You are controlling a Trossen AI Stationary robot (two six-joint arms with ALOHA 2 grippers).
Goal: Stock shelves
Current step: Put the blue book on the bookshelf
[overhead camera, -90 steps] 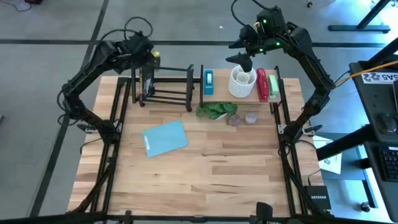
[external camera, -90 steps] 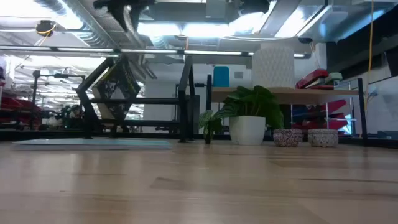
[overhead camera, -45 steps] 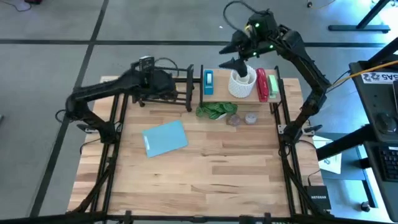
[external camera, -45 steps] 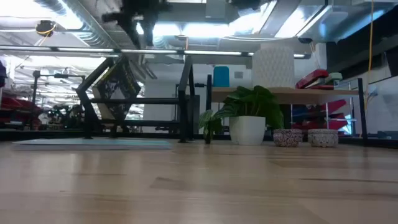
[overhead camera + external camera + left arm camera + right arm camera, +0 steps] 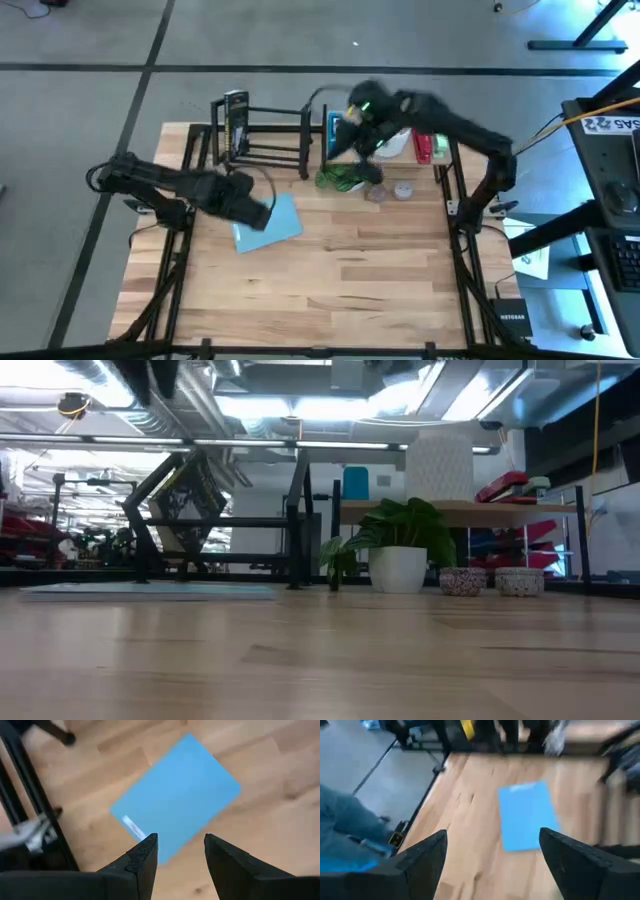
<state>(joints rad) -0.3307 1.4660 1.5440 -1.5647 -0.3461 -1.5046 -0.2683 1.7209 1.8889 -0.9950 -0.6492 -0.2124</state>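
- The desk carries a wire rack at the back left and a wooden shelf beside it.
- My left end effector, fingers apart, hovers above the blue folder; a flat folder may slip.
- My right end effector, fingers apart, hangs over the plant and could clip it.

L gripper over blue folder, R arm by shelf board

The 2 shelves stand side by side along the table's far edge: a small black open-frame rack of thin bars holding 1 leaning book, and a wider light-wood shelf board between black uprights.
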